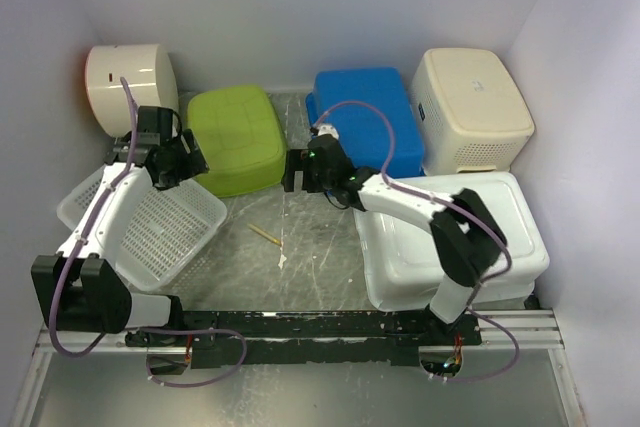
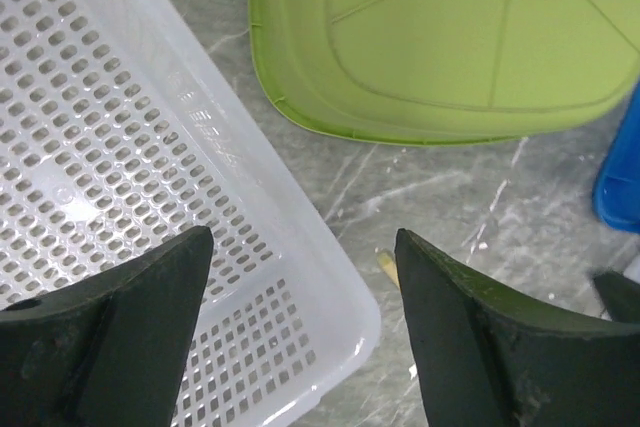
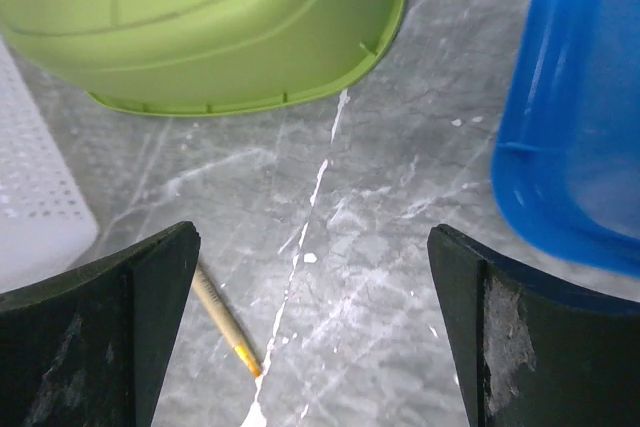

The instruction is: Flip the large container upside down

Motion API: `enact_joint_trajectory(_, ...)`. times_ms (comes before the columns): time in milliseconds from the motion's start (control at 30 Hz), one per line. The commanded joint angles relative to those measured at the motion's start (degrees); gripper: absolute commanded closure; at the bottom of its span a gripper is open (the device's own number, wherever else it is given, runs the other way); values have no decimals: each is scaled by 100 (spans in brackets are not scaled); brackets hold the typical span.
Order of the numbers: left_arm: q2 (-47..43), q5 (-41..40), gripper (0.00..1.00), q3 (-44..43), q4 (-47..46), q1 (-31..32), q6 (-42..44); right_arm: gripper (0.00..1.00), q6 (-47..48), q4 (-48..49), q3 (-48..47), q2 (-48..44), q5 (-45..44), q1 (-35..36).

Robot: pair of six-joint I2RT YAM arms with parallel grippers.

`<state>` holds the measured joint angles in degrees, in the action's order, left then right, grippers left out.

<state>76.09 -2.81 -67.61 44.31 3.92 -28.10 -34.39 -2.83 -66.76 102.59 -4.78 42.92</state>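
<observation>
Jaws apart and empty on our left gripper [image 2: 300, 287] and right gripper [image 3: 312, 287], we risk the left, hanging over the basket [image 2: 120, 127], clamping it instead of the big white tub [image 1: 400, 257] front-right.

Looks like a robotics lab test cell, not anyone's home: plain white walls [image 1: 300, 7] boxing in a grey marble-look tabletop [image 1: 320, 257], robot arms [image 1: 410, 197] bolted to a black rail [image 1: 320, 325], random plastic tubs [image 1: 235, 137] scattered around.

White arm links [image 1: 400, 195], black joints [image 1: 465, 247], lilac cables [image 1: 390, 142], scuffed black tool fingers [image 3: 530, 347]
</observation>
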Motion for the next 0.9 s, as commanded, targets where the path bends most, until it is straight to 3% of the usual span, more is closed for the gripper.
enact_joint_trajectory(0,185,-513,18,456,-722,12,-361,0,262,-173,356,-884,-565,-29)
enact_joint_trajectory(167,911,-863,27,677,-848,-6,-681,0,335,-525,505,-1234,-766,-70)
enact_joint_trajectory(300,575,-820,40,750,-787,-6,-855,0,328,-702,413,-1288,-981,-116)
enact_joint_trajectory(433,-78,-942,64,604,-346,-6,-957,0,433,-716,250,-1291,-987,-263)
enact_joint_trajectory(600,-885,-485,91,424,121,-1,-1183,0,727,-810,-109,-1181,-981,-495)
enact_joint_trajectory(867,-1765,478,93,225,241,61,-1869,0,983,-985,-461,-1221,-800,-1102)
